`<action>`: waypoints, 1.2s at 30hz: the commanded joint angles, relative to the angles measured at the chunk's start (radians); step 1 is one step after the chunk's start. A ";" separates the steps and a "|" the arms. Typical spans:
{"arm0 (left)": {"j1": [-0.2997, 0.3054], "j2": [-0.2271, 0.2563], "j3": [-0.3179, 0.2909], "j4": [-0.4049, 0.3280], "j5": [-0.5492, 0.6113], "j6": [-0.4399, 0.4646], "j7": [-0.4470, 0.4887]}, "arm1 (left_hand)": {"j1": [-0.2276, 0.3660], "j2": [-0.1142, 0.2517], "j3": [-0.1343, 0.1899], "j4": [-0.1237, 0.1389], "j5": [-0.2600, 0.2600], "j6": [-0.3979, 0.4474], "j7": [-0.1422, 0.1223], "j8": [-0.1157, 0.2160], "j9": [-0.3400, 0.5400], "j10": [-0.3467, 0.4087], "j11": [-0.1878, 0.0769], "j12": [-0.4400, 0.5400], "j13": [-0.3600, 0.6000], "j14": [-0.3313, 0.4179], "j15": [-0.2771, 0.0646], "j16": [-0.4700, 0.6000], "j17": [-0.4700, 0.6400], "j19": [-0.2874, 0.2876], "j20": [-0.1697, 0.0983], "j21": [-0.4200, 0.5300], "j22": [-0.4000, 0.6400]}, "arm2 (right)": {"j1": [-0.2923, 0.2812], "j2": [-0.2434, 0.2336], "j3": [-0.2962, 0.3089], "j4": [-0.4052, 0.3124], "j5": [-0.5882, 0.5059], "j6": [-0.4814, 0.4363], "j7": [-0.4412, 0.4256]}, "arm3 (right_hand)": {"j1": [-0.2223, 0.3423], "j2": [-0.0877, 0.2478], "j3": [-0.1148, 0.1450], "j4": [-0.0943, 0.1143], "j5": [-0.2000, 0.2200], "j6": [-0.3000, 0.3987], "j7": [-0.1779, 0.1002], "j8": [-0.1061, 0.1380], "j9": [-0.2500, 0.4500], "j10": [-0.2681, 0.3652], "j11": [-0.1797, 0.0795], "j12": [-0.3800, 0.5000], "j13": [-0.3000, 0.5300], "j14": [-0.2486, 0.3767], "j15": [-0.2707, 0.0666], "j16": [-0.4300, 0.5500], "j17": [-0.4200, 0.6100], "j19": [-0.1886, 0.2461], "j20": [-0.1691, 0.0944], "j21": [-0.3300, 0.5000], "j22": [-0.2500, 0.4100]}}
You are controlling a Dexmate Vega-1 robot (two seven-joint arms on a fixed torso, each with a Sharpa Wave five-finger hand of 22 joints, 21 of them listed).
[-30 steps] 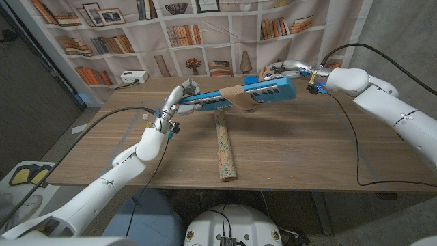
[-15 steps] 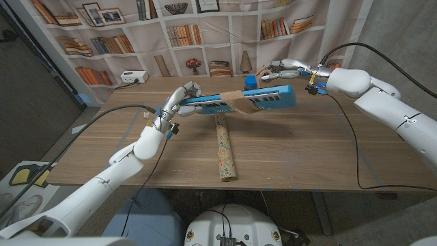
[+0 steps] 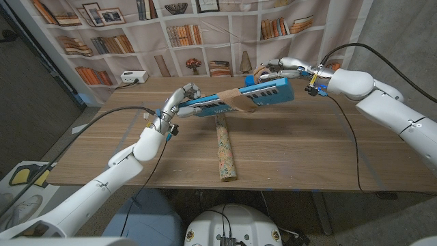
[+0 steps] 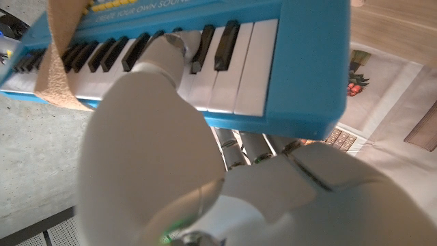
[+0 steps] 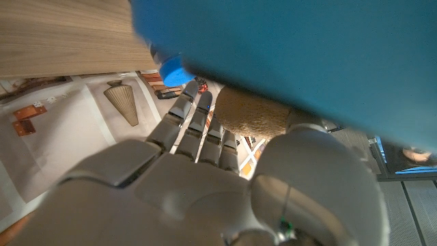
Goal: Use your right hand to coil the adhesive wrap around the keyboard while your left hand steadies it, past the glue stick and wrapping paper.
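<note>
keyboard (image 3: 239, 98) far end in front of right hand (image 3: 276, 68), adhesive wrap (image 5: 249, 113) roll half-covered

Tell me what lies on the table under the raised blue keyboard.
The keyboard hangs above the table, with a patterned wrapping paper roll beneath its middle, reaching toward the near edge. The roll's far end is hidden by the keyboard and its tan adhesive wrap.

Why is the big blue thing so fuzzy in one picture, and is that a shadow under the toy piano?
In the right wrist view the keyboard sits so close to the camera that it blurs into plain blue. In the left wrist view its keys look sharp. In the head view, a soft dark shadow lies on the table beneath the lifted keyboard.
</note>
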 commanded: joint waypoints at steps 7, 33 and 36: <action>0.003 0.008 0.007 -0.009 -0.018 0.012 -0.011 | 0.019 0.069 0.042 0.037 0.165 0.005 -0.005 0.004 0.001 -0.007 0.003 0.002 -0.002 0.207 -0.118 0.297 0.456 0.168 -0.162 0.301 0.448 | -0.023 -0.001 0.011 -0.015 0.030 0.009 0.009 | 0.004 0.009 0.005 -0.003 0.008 0.005 -0.005 -0.001 0.002 0.013 -0.006 0.001 0.001 0.000 -0.123 -0.001 0.004 -0.005 0.003 -0.002 0.003; -0.011 0.021 -0.034 0.088 -0.071 -0.114 -0.011 | 0.012 0.067 0.043 0.042 0.168 0.008 -0.013 0.010 0.001 -0.006 -0.003 0.014 0.004 0.212 -0.119 0.303 0.457 0.170 -0.167 0.305 0.442 | -0.026 0.020 0.003 -0.131 -0.022 -0.100 -0.071 | 0.003 0.008 0.005 -0.002 0.008 0.008 -0.008 -0.002 0.003 0.012 -0.010 -0.004 0.002 0.000 -0.126 -0.002 0.004 -0.009 0.002 -0.004 0.003; -0.004 0.017 -0.042 0.091 -0.072 -0.120 -0.003 | 0.012 0.066 0.042 0.041 0.167 0.010 -0.013 0.008 -0.003 -0.006 -0.003 0.013 0.002 0.212 -0.119 0.302 0.455 0.171 -0.167 0.307 0.442 | -0.013 0.028 -0.005 -0.129 -0.028 -0.108 -0.069 | 0.003 0.009 0.005 -0.002 0.008 0.007 -0.008 -0.002 0.003 0.012 -0.008 -0.004 0.002 0.000 -0.126 -0.002 0.005 -0.010 0.002 -0.004 0.003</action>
